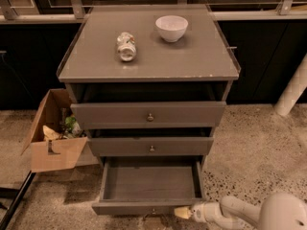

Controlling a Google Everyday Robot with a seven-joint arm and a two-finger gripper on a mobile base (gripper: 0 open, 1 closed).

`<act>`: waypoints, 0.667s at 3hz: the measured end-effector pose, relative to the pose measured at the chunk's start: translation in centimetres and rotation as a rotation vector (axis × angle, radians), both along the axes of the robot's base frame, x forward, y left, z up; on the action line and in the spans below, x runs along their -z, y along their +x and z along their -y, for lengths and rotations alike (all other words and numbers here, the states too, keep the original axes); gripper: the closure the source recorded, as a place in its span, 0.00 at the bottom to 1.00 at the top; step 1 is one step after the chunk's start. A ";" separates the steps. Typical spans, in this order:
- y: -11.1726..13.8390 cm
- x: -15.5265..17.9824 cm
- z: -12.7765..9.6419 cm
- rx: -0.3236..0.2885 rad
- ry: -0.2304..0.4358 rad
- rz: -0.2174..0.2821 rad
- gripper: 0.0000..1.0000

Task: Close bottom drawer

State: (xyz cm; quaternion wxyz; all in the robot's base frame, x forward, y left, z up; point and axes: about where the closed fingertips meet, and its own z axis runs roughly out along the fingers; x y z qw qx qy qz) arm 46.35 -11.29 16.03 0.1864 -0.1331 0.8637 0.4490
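Observation:
The bottom drawer of the grey cabinet is pulled far out, its plain grey tray bare. Its slim front sits at the lower edge of the view, with a small knob just showing. My gripper comes in from the lower right on a white arm. Its tan tip lies against the right end of the drawer front.
The middle drawer and top drawer stand slightly out. A white bowl and a crushed can sit on the cabinet top. An open cardboard box stands on the floor at left. A white post rises at right.

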 end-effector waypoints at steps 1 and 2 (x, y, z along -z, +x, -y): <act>2.3 -0.7 -0.7 -0.021 -0.015 0.002 1.00; 2.3 -0.7 -0.7 -0.021 -0.015 0.002 1.00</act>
